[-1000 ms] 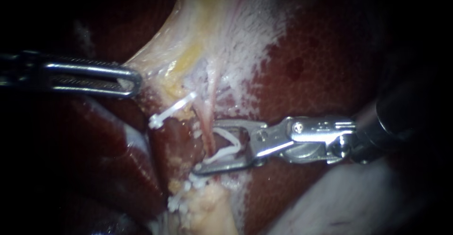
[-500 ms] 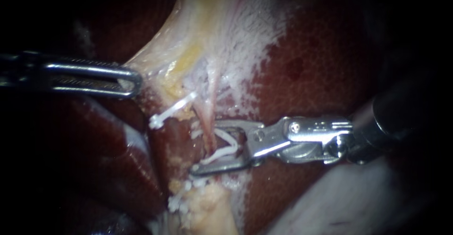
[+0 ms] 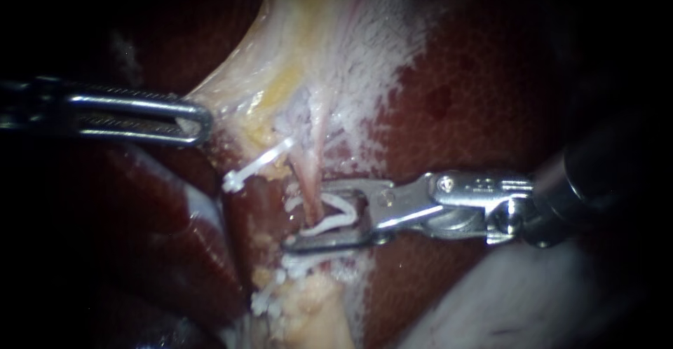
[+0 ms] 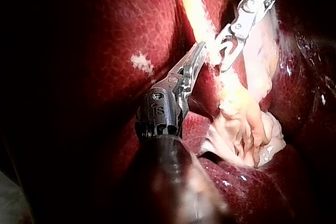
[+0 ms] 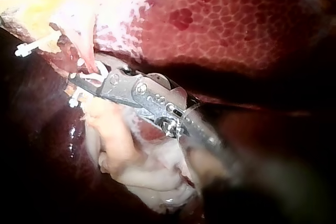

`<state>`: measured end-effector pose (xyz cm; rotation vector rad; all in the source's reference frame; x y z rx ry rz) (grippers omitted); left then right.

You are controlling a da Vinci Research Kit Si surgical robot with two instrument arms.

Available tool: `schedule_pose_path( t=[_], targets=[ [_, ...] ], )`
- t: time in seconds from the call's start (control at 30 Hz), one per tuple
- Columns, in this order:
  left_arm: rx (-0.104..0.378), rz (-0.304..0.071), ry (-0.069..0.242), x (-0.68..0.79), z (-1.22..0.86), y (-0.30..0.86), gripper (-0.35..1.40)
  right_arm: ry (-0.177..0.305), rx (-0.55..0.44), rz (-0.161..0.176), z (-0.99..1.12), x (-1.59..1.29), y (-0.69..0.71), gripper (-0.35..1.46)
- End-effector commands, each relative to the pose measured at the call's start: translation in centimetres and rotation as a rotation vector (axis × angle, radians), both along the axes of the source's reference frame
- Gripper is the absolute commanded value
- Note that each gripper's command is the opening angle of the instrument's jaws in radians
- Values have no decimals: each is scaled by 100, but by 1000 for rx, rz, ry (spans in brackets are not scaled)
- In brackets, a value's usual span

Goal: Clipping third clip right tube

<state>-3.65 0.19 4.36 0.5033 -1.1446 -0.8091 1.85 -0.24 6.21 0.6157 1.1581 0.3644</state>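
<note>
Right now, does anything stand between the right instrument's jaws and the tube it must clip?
Nothing visible does. The right instrument holds its open white clip astride the tube, one jaw on each side of it.

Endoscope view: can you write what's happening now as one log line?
left instrument holds tissue | right instrument holds clip round tube | clip open
</note>
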Motion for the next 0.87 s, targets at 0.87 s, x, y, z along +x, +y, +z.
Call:
schedule_pose_path(
  t=[0.87],
  targets=[
    [0, 0, 0, -1, 0, 0, -35, -52, 44, 6, 5, -9, 0, -35]
  ],
)
